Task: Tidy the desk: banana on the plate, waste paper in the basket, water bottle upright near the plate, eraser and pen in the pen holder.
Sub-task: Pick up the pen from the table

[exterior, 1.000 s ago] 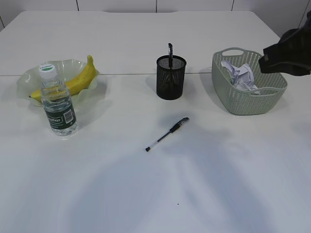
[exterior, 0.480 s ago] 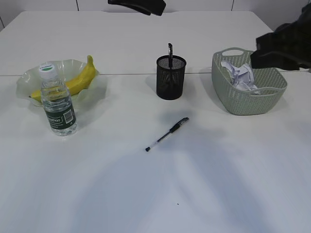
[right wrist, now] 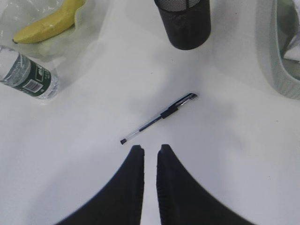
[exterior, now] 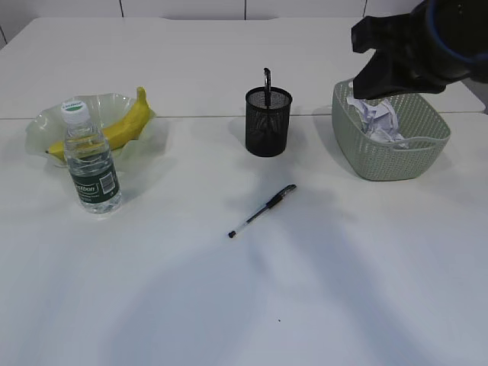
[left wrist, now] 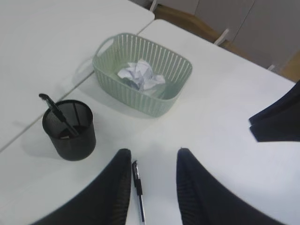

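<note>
Right arm [exterior: 415,46] has swung in over the basket [exterior: 427,145].
Your pen [exterior: 263,210] lies loose on the table [exterior: 229,305]; left pincer [left wrist: 152,161] apart, right pincer [right wrist: 150,152] nearly together, both empty.

1. Your exterior view looks down at a slant from the front of the desk [exterior: 229,305], taking in most of it.
2. Your left wrist view looks down between its fingers [left wrist: 117,187], from high, toward the basket [left wrist: 154,101] and pen holder [left wrist: 70,131].
3. Your right wrist view faces down over the pen [right wrist: 159,117].
4. All three views share the pen and the pen holder.
</note>
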`<state>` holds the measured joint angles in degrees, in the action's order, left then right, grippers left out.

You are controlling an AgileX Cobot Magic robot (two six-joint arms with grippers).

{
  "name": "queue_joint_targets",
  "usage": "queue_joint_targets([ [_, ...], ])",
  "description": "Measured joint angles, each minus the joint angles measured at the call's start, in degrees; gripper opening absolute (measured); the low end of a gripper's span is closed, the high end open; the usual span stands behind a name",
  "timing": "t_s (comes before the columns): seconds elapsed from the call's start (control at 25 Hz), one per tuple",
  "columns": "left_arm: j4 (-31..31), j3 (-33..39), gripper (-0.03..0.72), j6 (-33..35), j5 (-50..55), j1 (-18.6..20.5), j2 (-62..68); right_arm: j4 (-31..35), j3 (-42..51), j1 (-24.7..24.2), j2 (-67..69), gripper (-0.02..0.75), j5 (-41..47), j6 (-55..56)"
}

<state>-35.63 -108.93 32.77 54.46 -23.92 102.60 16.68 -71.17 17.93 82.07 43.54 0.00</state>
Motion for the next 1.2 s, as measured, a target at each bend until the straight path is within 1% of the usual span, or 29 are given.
queue_joint_targets([
  [0.16, 1.6, 0.0, 0.278, 0.0, -0.8, -0.9, 5.6, -6.4, -0.2, 0.0, -0.7, 0.07, 2.3, 5.7],
  [0.36, 3.7, 0.0, 0.327, -0.2, -3.1, -2.6, 14.0, -15.3, -0.2, 0.0, -2.6, 0.07, 9.0, 9.5],
  [0.48, 6.5, 0.0, 0.373, -0.2, -3.4, -3.9, 18.2, -18.4, -0.2, 0.0, -3.5, 0.07, 13.9, 10.2],
  [0.56, 8.7, 0.0, 0.396, -0.2, -3.6, -4.6, 20.6, -19.2, -0.2, 0.0, -3.8, 0.07, 17.1, 10.3],
  [0.76, 12.8, 0.0, 0.407, -0.2, -4.5, -6.8, 24.5, -19.9, -0.2, 0.0, -3.9, 0.07, 22.2, 10.3],
  [1.08, 15.9, -6.8, 0.404, -0.2, -5.0, -9.8, 29.3, -20.0, -0.2, 0.0, -3.9, 0.07, 22.6, 10.4],
  [1.2, 18.0, -7.6, 0.397, -0.2, -5.0, -10.3, 30.5, -20.1, -0.2, 0.0, -3.9, 0.07, 22.6, 10.4],
])
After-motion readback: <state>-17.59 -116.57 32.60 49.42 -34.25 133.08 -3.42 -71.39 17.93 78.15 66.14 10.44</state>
